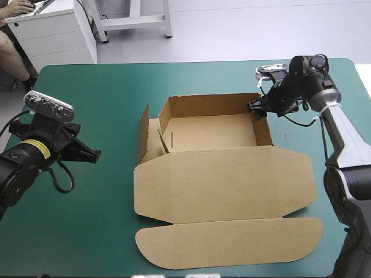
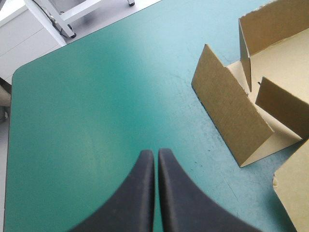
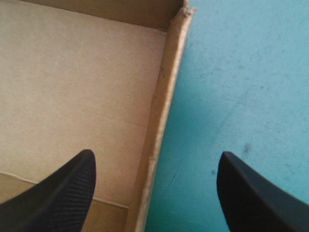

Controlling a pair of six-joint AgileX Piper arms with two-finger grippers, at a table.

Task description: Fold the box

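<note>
While the far and right walls stand and the left side is only half set, the step in hand is judged to be the raising and tucking of the side walls.

The table [image 1: 87, 231] is covered in teal-green. Wide bare room is seen left of the box, and a narrower strip on its right up to the table's right edge.

The box [image 1: 214, 132] is placed about mid-table as an open tray. Its lid [image 1: 232, 185] is laid flat toward the near edge.

The left wall [image 2: 231, 113] is raised but splayed outward and not tucked.

The right wall [image 3: 161, 121] is straddled by the right gripper [image 1: 257, 110]. Its jaws are held well apart, one over the tray floor and one over the cover, and nothing is clamped.

The left gripper [image 2: 156, 153] is pressed together, empty, over bare cover and well apart from the left wall.

Next, a press or pinch on the right wall is probably called for. The left wall is then to be brought in, and enough room for that approach is seen on that side.
</note>
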